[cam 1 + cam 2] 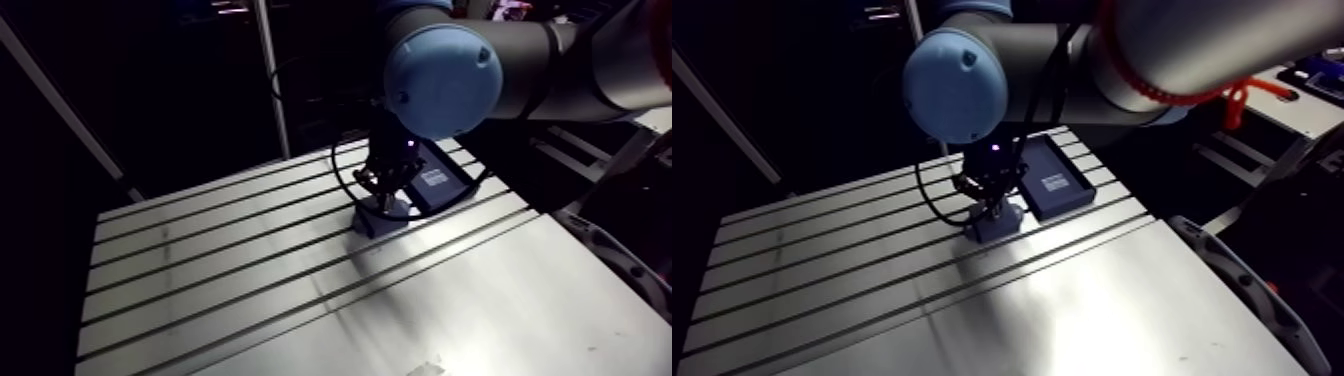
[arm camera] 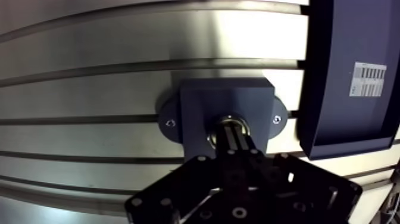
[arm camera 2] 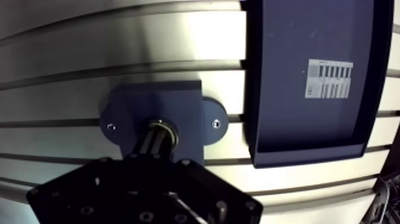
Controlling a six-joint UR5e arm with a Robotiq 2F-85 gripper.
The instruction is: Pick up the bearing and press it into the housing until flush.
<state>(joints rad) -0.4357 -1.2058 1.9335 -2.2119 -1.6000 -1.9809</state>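
Starting at the left in the arm view, the slotted worktop [image 1: 220, 260] runs bare up to the housing [image 2: 199, 107], with nothing left to fetch on that side. The housing is a dark block lying flat on the worktop, with a screwed ear on each side.

In the housing's bore sits the bearing [image 2: 228, 120], a pale metal ring. So the pick-up looks done, and the bearing is in its seat rather than lying loose. The end effector [image 2: 234, 132] stands straight over the housing. In the wrist view its two fingers are closed against each other with only a thin dark line between them and nothing clamped there. Their tips sit inside the ring's outline, on or just above the bearing's middle (the pose reads as a push, not a grasp).

Right of the housing and just beside it lies a dark tray [image 3: 286, 36] with a white label [image 3: 328, 78] on its floor and no parts showing in it.

By my reading the task is in its last stretch, the pressing. The ring's rim looks roughly level with the housing's top face, but the fingers hide part of it, so I cannot say it is flush. What is left is to confirm full seating all round and then lift clear.
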